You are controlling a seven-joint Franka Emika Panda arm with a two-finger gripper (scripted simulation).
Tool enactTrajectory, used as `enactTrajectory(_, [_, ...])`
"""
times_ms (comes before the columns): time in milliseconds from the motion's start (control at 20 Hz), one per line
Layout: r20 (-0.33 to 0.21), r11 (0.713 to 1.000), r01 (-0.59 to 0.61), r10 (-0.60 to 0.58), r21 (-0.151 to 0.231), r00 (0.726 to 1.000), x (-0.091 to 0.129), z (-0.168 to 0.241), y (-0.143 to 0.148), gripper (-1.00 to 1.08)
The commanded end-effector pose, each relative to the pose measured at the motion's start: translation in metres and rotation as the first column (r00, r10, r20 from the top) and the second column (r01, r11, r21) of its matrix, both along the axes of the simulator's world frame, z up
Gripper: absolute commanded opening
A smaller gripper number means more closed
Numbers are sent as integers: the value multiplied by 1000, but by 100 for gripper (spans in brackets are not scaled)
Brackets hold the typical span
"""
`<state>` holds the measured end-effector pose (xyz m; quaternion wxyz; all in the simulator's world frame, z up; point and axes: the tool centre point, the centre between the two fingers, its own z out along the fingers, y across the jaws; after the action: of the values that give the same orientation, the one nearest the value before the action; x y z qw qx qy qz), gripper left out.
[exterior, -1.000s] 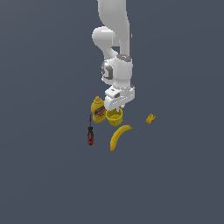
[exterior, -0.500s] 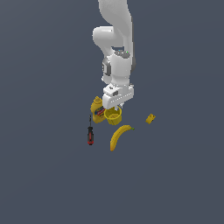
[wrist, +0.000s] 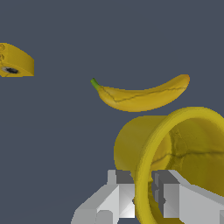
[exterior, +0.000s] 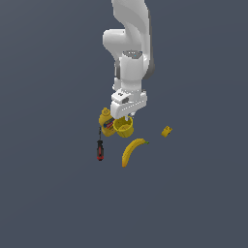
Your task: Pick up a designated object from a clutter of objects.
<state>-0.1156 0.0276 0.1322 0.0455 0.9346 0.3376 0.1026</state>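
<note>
The yellow cup [exterior: 123,127] is in the clutter, right beside the mustard bottle [exterior: 105,118]. My gripper [exterior: 125,117] is down on the cup from above. In the wrist view the gripper [wrist: 143,177] straddles the cup's wall [wrist: 131,144], one finger [wrist: 124,192] outside and the other inside, both pressed against the rim. The cup is held just off the surface.
A banana [exterior: 132,149] lies just in front of the cup and also shows in the wrist view [wrist: 140,96]. A red-and-black screwdriver [exterior: 100,147] lies to the exterior view's left. A tiny yellow block [exterior: 167,131] sits apart to the exterior view's right and shows in the wrist view [wrist: 15,61].
The gripper has stayed over the cup with only a slight shift of the wrist. The cup and the mustard bottle have shifted slightly; the other items have not moved.
</note>
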Motion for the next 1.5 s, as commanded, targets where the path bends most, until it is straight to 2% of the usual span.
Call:
enactTrajectory(0, [3, 1000, 0, 0, 2, 1000, 4, 9, -3, -100])
enactTrajectory(600, [4, 1000, -2, 2, 10, 1000, 23, 66, -28, -100])
enactTrajectory(1450, [5, 1000, 0, 0, 5, 1000, 74, 208, -95, -100])
